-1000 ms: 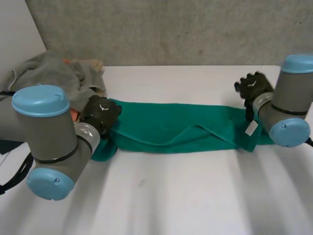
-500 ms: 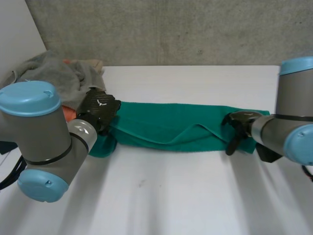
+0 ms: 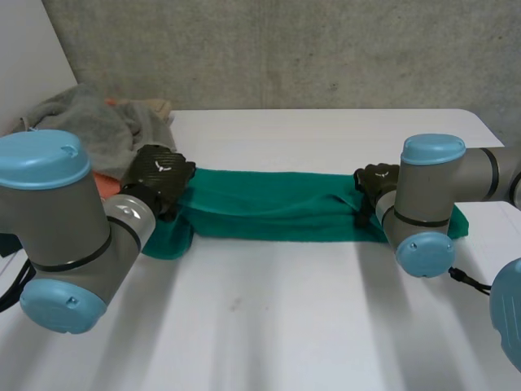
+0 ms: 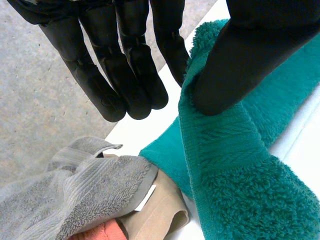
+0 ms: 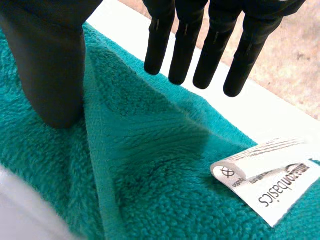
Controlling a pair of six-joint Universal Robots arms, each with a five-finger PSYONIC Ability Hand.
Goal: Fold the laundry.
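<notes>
The white desk (image 3: 277,326) is spanned by the green towel (image 3: 269,208), folded into a long band and lying flatter than a second ago. A grey towel (image 3: 89,130) is heaped by its left end. The left hand (image 3: 161,175) is held open there, thumb on the fold; the right hand (image 3: 374,181) (brought inward since) is spread open near the label (image 5: 272,175). A crosswise fold is probably next.

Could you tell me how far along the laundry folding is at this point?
Done: the green towel looks folded lengthwise into a long strip. In hand: the left hand is at its left end and the right hand at its right end, both open. Left: folding the strip across, then the grey towel and other pieces heaped beside it.
</notes>
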